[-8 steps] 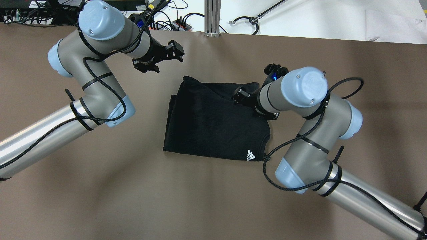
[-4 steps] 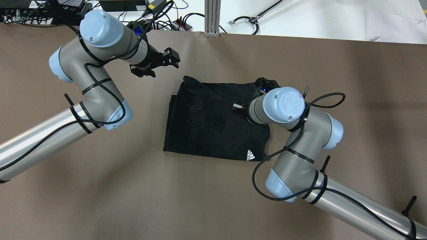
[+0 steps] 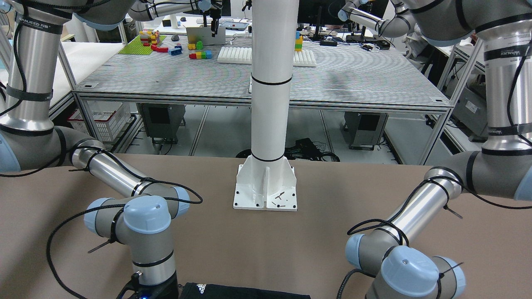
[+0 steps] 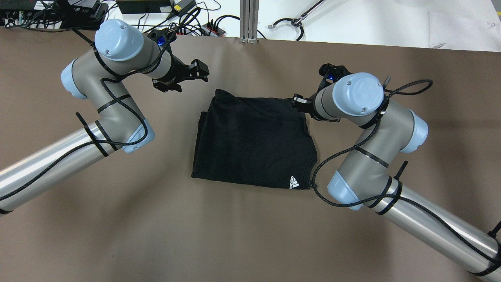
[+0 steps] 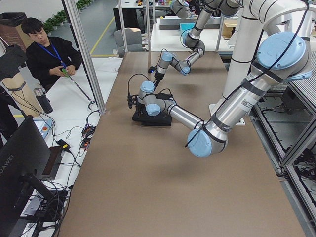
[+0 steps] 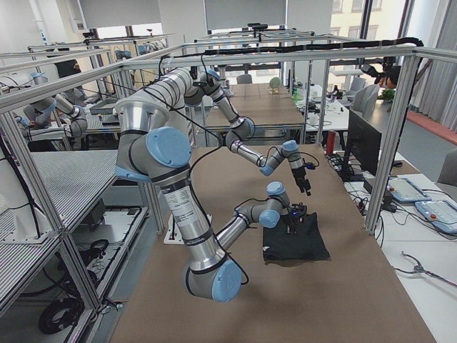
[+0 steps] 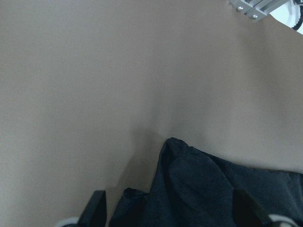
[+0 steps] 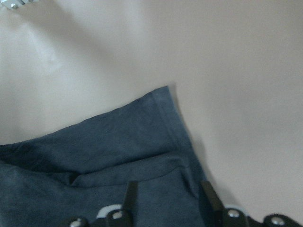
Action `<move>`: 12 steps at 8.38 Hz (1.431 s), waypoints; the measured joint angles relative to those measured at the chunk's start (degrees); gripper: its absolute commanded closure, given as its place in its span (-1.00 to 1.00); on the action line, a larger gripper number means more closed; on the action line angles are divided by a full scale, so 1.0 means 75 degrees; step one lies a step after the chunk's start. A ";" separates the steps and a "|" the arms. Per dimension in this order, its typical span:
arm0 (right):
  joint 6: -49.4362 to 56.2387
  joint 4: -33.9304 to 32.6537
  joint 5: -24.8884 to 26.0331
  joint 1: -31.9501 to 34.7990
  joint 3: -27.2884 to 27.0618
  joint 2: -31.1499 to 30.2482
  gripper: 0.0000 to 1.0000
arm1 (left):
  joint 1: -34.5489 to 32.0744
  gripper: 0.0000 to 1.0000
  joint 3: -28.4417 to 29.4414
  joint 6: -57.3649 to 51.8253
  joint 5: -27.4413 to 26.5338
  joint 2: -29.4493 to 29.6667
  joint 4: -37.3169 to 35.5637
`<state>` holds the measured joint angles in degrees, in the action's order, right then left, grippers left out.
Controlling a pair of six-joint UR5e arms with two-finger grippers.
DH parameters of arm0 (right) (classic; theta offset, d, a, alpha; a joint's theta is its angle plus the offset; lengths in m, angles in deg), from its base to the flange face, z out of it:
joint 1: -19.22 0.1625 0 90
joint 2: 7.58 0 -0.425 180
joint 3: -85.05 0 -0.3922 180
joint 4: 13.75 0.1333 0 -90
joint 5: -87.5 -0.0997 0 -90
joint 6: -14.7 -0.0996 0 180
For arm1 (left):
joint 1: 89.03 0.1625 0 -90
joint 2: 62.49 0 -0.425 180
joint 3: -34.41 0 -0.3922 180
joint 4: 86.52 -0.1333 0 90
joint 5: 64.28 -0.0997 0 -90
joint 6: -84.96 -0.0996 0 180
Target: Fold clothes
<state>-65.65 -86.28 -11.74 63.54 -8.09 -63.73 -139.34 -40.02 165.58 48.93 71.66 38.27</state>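
My right gripper (image 4: 299, 102) is drawing back from the middle of the black garment (image 4: 254, 145), folded on the table (image 4: 117, 227), to its far right corner, partly closed, my left gripper (image 4: 197, 71) spread, both empty; next, I'm judging, pinching both far corners.

The front-facing view's bottom edge cuts off all but a thin strip of the black garment (image 3: 245, 295), and from overhead the right claw (image 4: 298, 102) is mostly hidden behind its own wrist joint (image 4: 354, 94).
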 measured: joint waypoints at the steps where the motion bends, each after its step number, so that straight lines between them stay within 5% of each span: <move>1: 0.0665 -0.0348 -0.0066 0.0239 -0.0009 -0.0072 -0.89 | -0.0063 -0.89 -0.0013 -0.0014 -0.0002 -0.0019 0.0019; 4: 0.3336 -0.1030 -0.0305 0.1157 -0.0440 -0.1172 -0.89 | -0.0808 -0.89 -0.0067 -0.1433 0.0062 -0.0600 -0.0006; 8: 0.8586 -0.1097 -0.0274 0.3855 -0.1014 -0.3210 -0.89 | -0.3378 -0.89 -0.0068 -0.6523 0.0173 -0.2102 -0.0731; 12: 1.2382 -0.1286 0.0174 0.6599 -0.1217 -0.4105 -0.89 | -0.5927 -0.89 -0.0249 -1.0763 -0.0489 -0.3153 -0.1299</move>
<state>27.21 -95.93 -10.44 113.03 -17.21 -94.52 -183.80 -41.89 84.86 45.27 48.01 28.52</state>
